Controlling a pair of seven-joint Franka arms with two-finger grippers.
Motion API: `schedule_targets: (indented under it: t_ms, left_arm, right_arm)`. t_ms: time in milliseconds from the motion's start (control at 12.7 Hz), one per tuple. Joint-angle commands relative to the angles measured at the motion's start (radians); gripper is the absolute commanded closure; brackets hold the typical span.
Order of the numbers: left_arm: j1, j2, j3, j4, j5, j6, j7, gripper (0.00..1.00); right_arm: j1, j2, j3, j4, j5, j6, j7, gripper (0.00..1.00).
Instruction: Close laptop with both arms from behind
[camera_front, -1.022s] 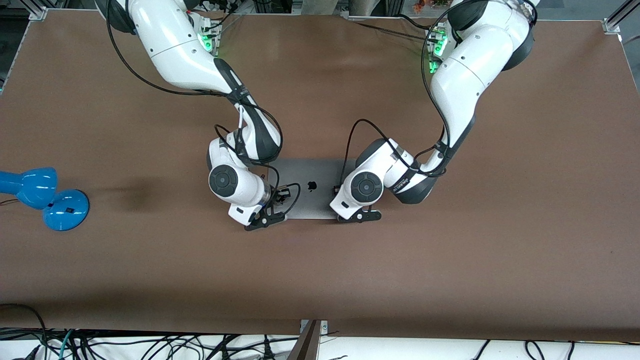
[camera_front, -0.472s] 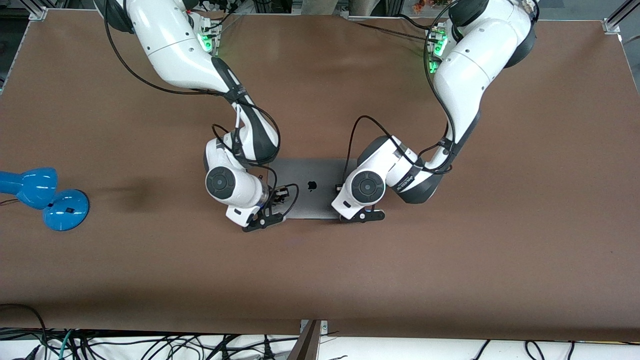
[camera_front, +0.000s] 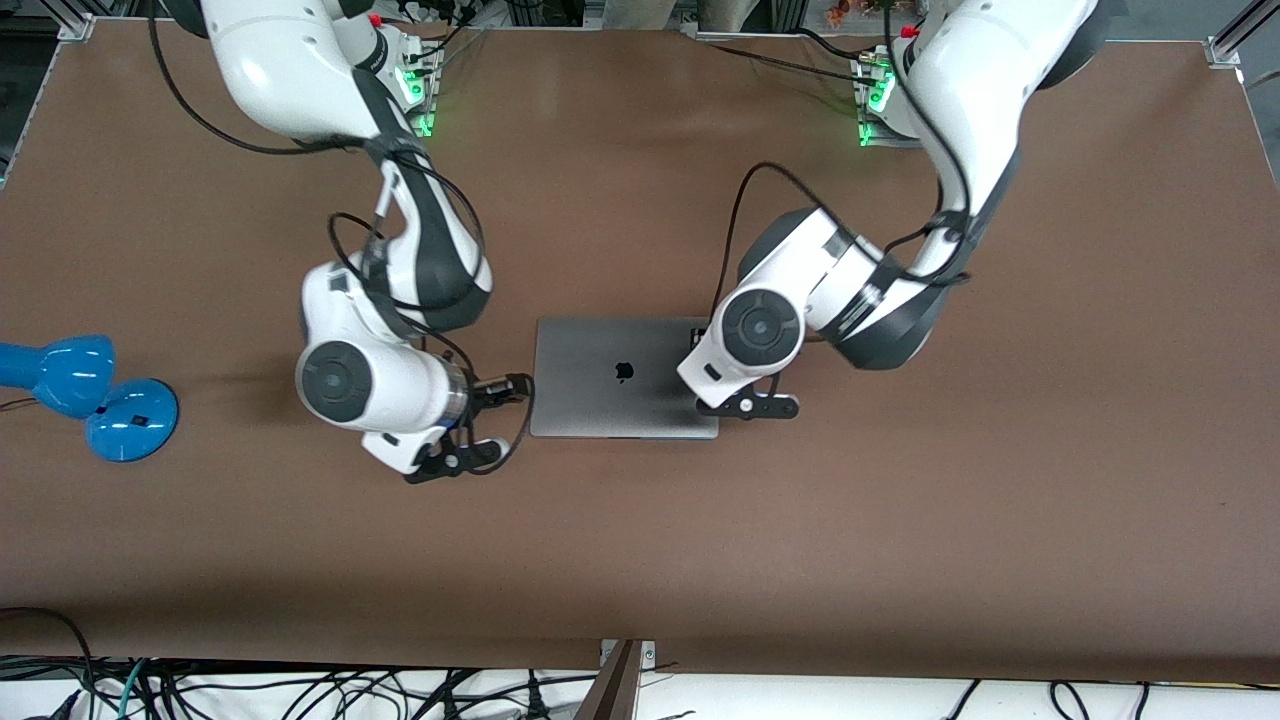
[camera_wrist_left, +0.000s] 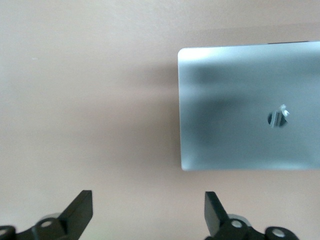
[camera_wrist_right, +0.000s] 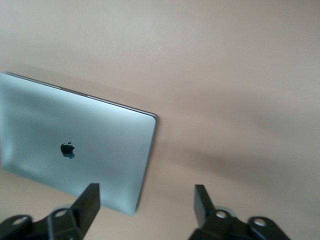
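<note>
Laptop (camera_front: 625, 378) shut flat (logo up), left claw (camera_wrist_left: 148, 212) and right claw (camera_wrist_right: 145, 205) spread wide, empty, above its ends.

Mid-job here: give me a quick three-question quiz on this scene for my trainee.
1. True or false: the laptop lies shut, logo up.
2. The right end effector, beside the laptop toward the right arm's end, is: A) shut on the lid B) open, holding nothing C) shut, holding nothing.
3. Fill in: the left end effector, by the laptop's edge toward the left arm's end, is ____.
Key: 1 true; 2 B; 3 open.
</note>
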Motion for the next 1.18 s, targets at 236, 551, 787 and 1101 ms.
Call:
schedule_targets:
  t_ms: [236, 551, 787, 1101]
  left_arm:
    - [0.024, -0.429, 0.145, -0.353, -0.157, -0.003, 0.171, 0.0]
    - [0.012, -0.727, 0.309, -0.672, -0.2, 0.095, 0.366, 0.0]
    - [0.0, -0.911, 0.435, -0.87, -0.2, 0.184, 0.501, 0.0]
    - [-0.019, -0.984, 0.617, -0.875, -0.196, 0.154, 0.575, 0.0]
  right_arm:
    - [-0.109, -0.224, 0.003, -0.014, -0.218, -0.183, -0.004, 0.0]
    - [-0.136, -0.324, 0.01, -0.05, -0.363, -0.202, -0.015, 0.0]
    - [-0.19, -0.397, 0.02, -0.109, -0.359, -0.202, -0.018, 0.0]
    - [-0.253, -0.442, 0.022, -0.127, -0.356, -0.226, -0.02, 0.0]
